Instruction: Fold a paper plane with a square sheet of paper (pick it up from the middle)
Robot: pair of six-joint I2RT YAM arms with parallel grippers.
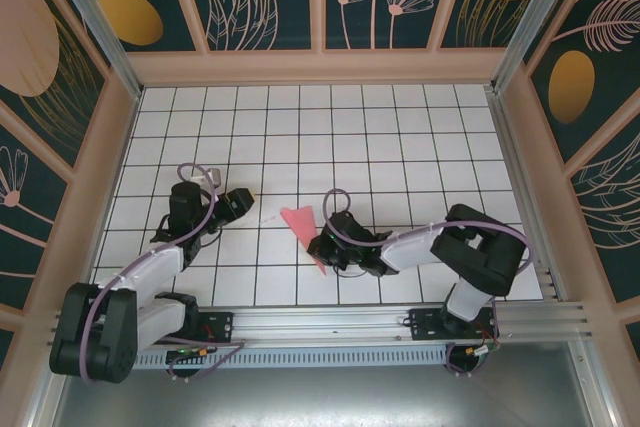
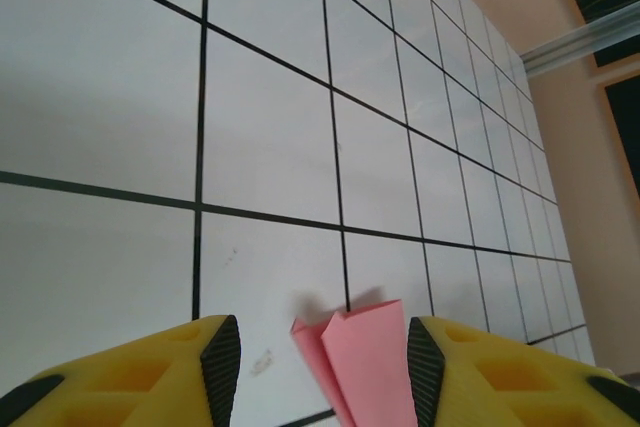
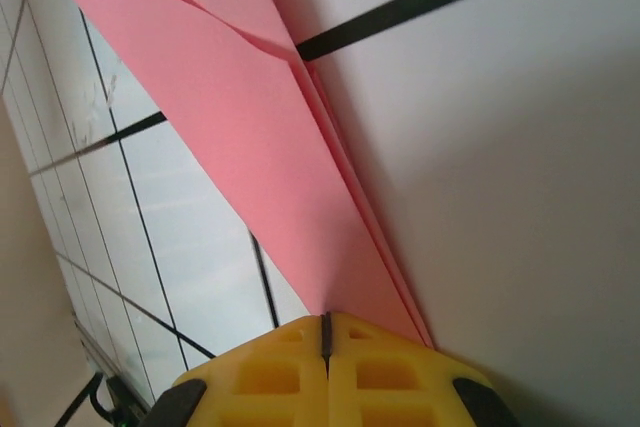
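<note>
Okay, top view: plane (image 1: 299,230) is mid-table (image 1: 400,127), toward the near edge, with its long axis running far-left to near-right. Right gripper (image 1: 322,250) is at its near end, and left gripper (image 1: 243,203) is just left of the far end.

Left wrist: jaws apart, plane (image 2: 355,367) end between them, untouched.

Right wrist: jaws closed, pinching the plane (image 3: 250,137).

Left looks best placed to take the far end.
</note>
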